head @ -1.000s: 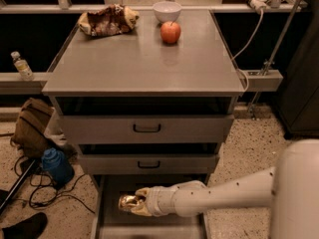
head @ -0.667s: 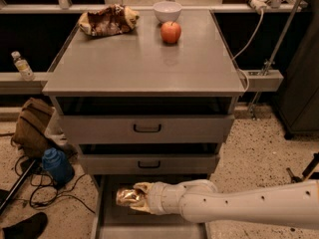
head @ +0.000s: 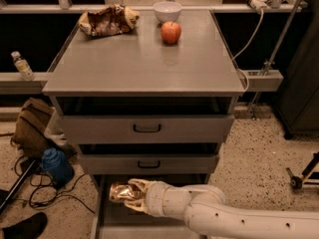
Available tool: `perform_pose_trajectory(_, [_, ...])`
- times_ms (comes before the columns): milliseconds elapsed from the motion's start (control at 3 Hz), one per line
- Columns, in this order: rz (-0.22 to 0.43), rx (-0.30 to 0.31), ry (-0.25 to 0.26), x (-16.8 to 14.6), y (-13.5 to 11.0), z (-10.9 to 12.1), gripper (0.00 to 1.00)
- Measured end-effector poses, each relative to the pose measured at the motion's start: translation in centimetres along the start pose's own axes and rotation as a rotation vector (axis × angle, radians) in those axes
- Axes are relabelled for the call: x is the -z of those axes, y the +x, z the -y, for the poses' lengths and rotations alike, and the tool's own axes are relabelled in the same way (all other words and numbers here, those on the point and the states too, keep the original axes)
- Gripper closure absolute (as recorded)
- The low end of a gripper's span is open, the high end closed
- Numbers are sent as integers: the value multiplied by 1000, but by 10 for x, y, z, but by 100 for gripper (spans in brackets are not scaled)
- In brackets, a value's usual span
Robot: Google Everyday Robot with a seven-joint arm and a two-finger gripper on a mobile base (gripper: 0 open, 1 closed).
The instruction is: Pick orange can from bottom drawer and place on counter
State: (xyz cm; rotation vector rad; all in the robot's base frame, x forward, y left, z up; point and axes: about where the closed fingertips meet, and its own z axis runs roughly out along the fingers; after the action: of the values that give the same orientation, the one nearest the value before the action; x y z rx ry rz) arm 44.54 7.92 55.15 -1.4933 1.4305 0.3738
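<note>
The orange can [head: 118,191] is gold-orange and lies sideways in my gripper [head: 130,194], which is shut on it. Both are held over the open bottom drawer [head: 102,218], just below the front of the middle drawer. My white arm [head: 224,215] reaches in from the lower right. The counter [head: 144,63] is the grey top of the cabinet, well above the can.
On the counter stand a red apple [head: 171,32], a white bowl [head: 167,11] and a crumpled snack bag [head: 107,20] at the back. Two shallower drawers [head: 147,128] with black handles are closed. Bags and cables [head: 42,153] lie on the floor at left.
The arm has swung lower in the view at the right and now hides less of the floor there. The can in the gripper has shifted slightly left and up.
</note>
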Motion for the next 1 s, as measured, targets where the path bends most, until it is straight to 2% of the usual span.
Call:
perform_pose_trajectory(333, [0, 0, 0, 0, 0, 0, 100])
perform_pose_trajectory(667, [-24, 57, 37, 16, -19, 23, 100])
perform_pose_trajectory(1000, [-30, 194, 127, 44, -90, 71, 100])
